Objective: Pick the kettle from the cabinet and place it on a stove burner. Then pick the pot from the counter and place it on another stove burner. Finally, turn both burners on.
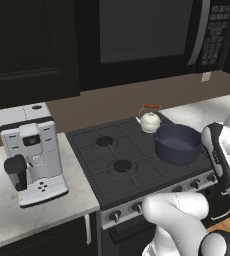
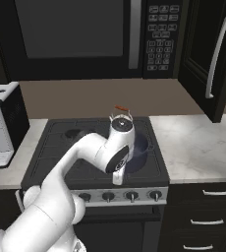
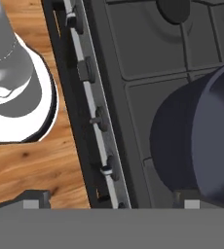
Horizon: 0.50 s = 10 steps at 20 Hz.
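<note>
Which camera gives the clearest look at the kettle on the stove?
The left base view: the kettle shows whole behind the pot. In the right base view the arm hides its body, leaving mainly the orange-topped handle.

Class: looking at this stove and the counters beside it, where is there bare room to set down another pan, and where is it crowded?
Free: the two left burners, beside the coffee machine; the counter right of the stove. Crowded: the right side, with kettle and pot.

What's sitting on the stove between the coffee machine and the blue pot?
Just two bare burners in the left base view. Nothing sits on them between the coffee machine and the pot.
</note>
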{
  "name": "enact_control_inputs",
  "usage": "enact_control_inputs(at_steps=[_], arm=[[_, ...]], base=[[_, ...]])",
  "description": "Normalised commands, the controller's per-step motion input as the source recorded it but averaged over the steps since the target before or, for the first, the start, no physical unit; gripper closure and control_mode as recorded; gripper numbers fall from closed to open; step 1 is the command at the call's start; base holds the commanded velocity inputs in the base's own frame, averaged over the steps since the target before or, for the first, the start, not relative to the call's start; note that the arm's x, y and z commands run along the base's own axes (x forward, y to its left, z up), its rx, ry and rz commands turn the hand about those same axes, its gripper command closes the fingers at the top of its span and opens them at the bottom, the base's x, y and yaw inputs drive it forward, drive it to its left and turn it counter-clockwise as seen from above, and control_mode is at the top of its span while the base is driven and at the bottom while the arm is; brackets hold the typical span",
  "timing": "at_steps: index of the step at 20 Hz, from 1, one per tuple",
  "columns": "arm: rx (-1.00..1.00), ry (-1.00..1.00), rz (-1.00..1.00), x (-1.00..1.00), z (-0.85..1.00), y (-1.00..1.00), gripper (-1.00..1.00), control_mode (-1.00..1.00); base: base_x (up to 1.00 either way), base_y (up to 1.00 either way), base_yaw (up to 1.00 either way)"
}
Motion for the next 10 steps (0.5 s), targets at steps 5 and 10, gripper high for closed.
enact_control_inputs(at_steps=[5,10], arm=[[0.04,-0.01,-0.06,-0.56,0.00,0.00,-1.00,-1.00],[0.04,0.00,-0.04,-0.47,0.00,0.00,-1.00,-1.00]], base=[[0.00,0.00,0.00],[0.00,0.00,0.00]])
